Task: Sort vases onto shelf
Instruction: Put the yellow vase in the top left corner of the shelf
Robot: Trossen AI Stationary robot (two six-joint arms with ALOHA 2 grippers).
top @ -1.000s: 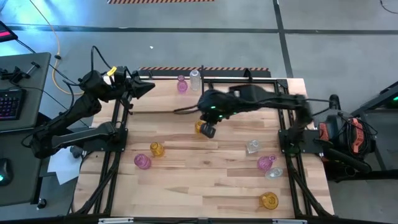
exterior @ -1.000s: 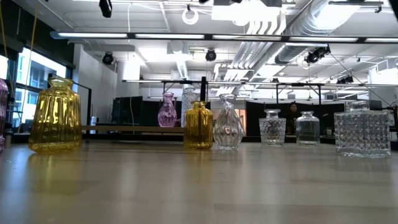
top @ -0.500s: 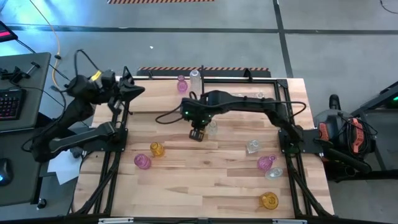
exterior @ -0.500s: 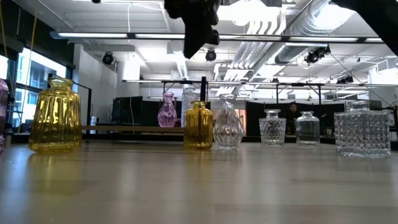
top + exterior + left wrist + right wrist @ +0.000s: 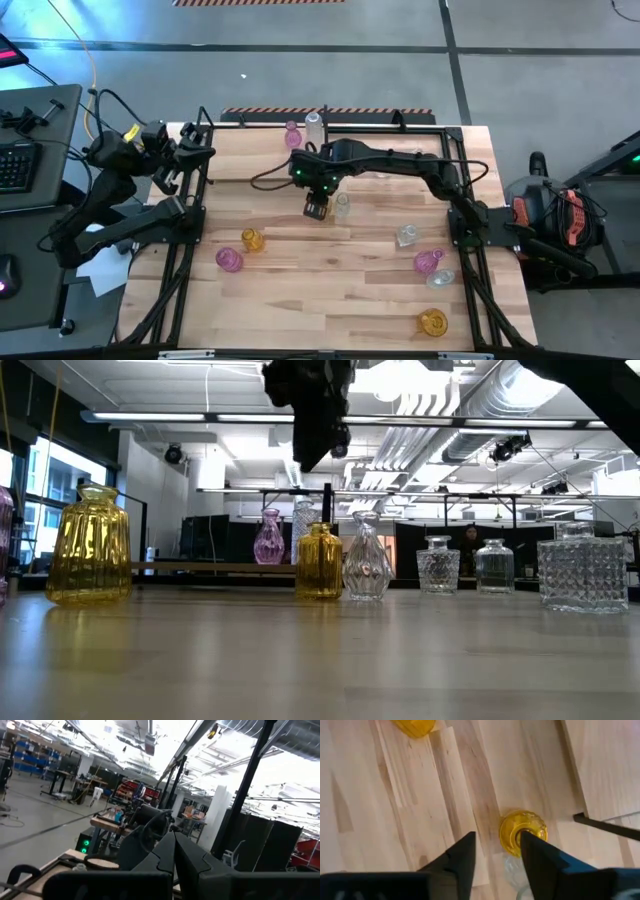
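Observation:
My right gripper (image 5: 497, 842) is open and points down over a small amber vase (image 5: 522, 832) near the table's middle. The vase stands on the tabletop just beyond the fingertips, with a clear vase (image 5: 342, 205) beside it. The low view shows this gripper (image 5: 312, 430) above the amber vase (image 5: 319, 560), clear of it. A pink vase (image 5: 292, 137) and a clear one (image 5: 314, 128) stand at the far edge by the shelf (image 5: 400, 127). My left gripper (image 5: 174, 855) is shut on nothing, raised at the far left (image 5: 190, 155).
More vases stand about the table: amber (image 5: 252, 240) and pink (image 5: 229, 260) at the left, clear (image 5: 405, 236), pink (image 5: 428, 262), clear (image 5: 440, 278) and amber (image 5: 432, 322) at the right. A black shelf rod (image 5: 605, 827) lies near the amber vase.
My right gripper has swung toward the table's left and come down over the amber vase, and it has opened. My left arm has drawn back toward the table's left edge, its gripper still shut. No vase has moved.

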